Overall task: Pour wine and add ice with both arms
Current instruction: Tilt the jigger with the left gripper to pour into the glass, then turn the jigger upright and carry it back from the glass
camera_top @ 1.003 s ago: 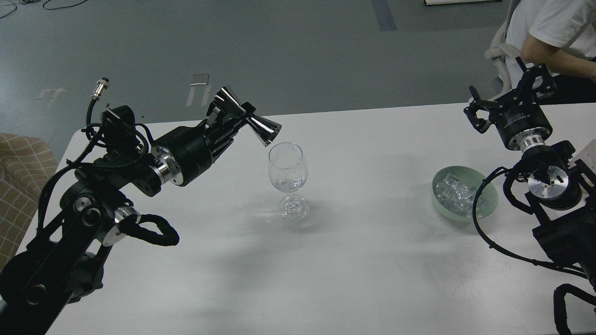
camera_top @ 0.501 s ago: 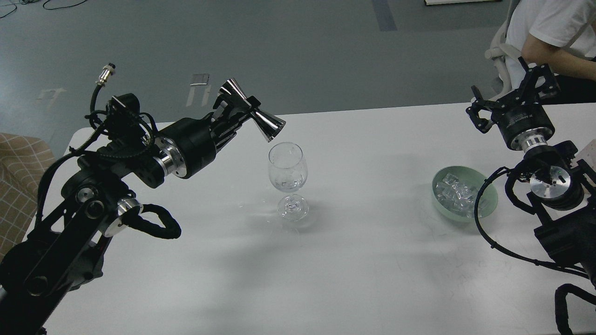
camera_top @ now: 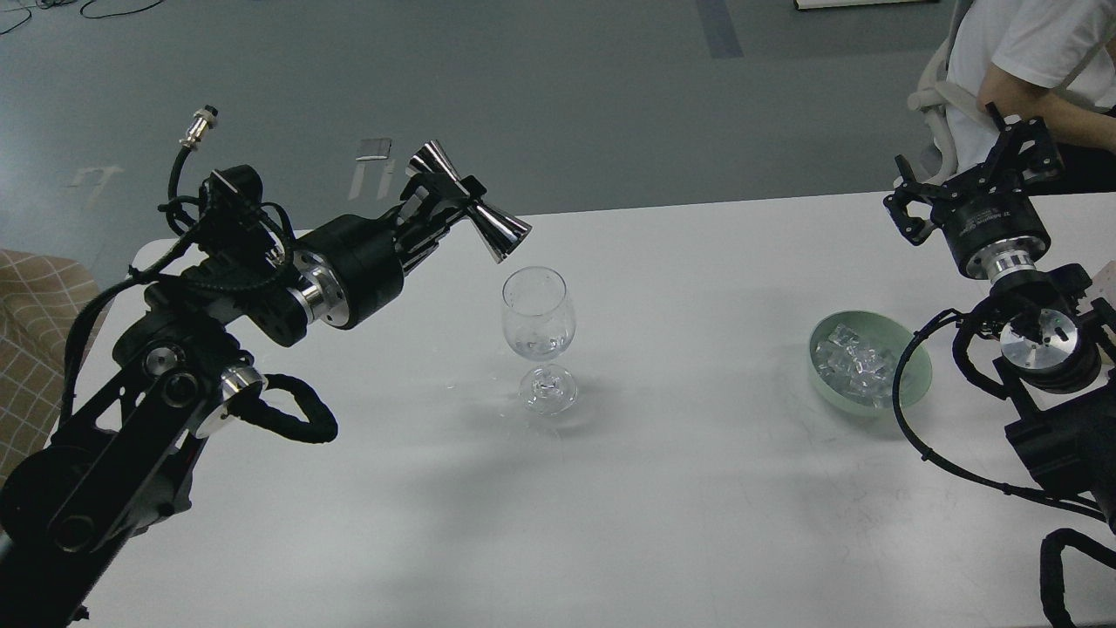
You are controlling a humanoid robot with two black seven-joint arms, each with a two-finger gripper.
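White table [camera_top: 663, 488] | left jaws [camera_top: 446, 202] grip jigger [camera_top: 469, 213] — tilted glassward | right jaws [camera_top: 976, 179] — spread, empty

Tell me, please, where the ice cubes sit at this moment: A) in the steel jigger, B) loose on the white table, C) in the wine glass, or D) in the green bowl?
D: the ice cubes lie heaped inside the green bowl at the right of the table, apart from the wine glass and the jigger in the left gripper.
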